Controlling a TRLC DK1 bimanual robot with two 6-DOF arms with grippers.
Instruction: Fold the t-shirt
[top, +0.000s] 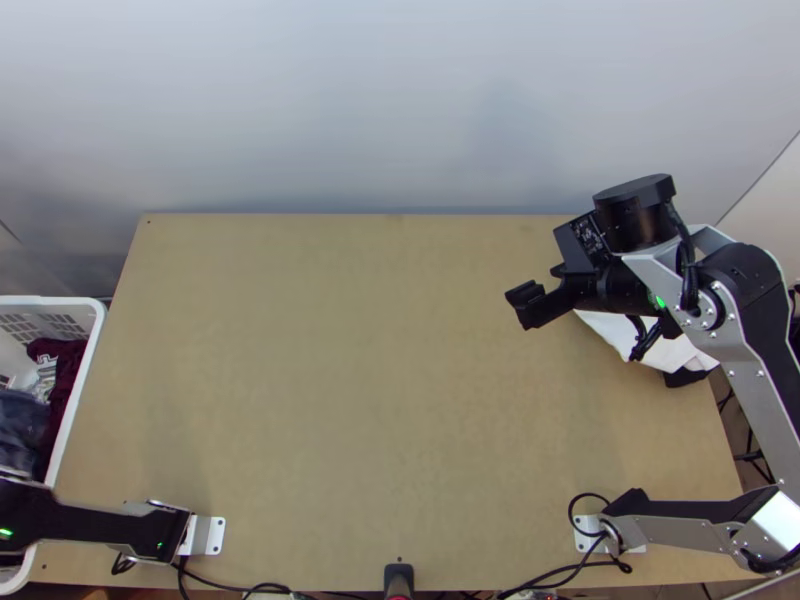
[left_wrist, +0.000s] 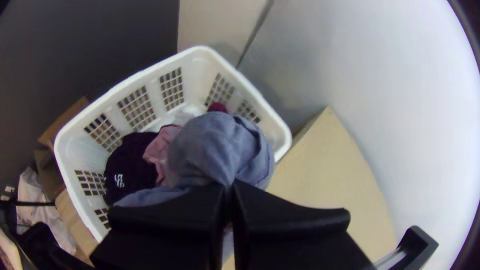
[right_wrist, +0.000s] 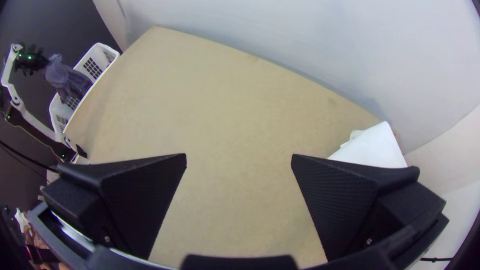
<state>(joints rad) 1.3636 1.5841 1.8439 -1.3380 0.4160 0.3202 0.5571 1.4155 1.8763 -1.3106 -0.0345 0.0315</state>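
Far L, in top view: white plastic basket (top: 97, 318) w/ slotted sides, just beside L edge of the desk (top: 400, 400). In L wrist view, L tool (left_wrist: 229, 189) is clenched on the blue-grey tee (left_wrist: 215, 150); can't tell which part is gripped. Tee hangs bunched, unfolded, over the basket, off the desk. Clothes in basket: dark cloth (left_wrist: 132, 167) w/ small white print, pink cloth (left_wrist: 161, 150) between it & tee, plus a small bit of red cloth (left_wrist: 218, 107) past the tee.

Near L corner: L arm's base plate (top: 207, 535) sits on desk. Mid desk: bare light wood, pale wall (top: 380, 110) behind its far edge. Near edge, approx. centre: small black item (top: 398, 577), w/ black cables (top: 245, 587) alongside.

R side: R tool (top: 526, 304) is above the desk, released, fingers wide apart w/ nothing betw. them. Just beyond, partly under R arm (top: 745, 375) in top view: white cloth (top: 677, 352) lying in a compact heap by desk's R edge, a black piece (top: 690, 377) at its near end. R arm's base plate (top: 590, 538) is at near R.
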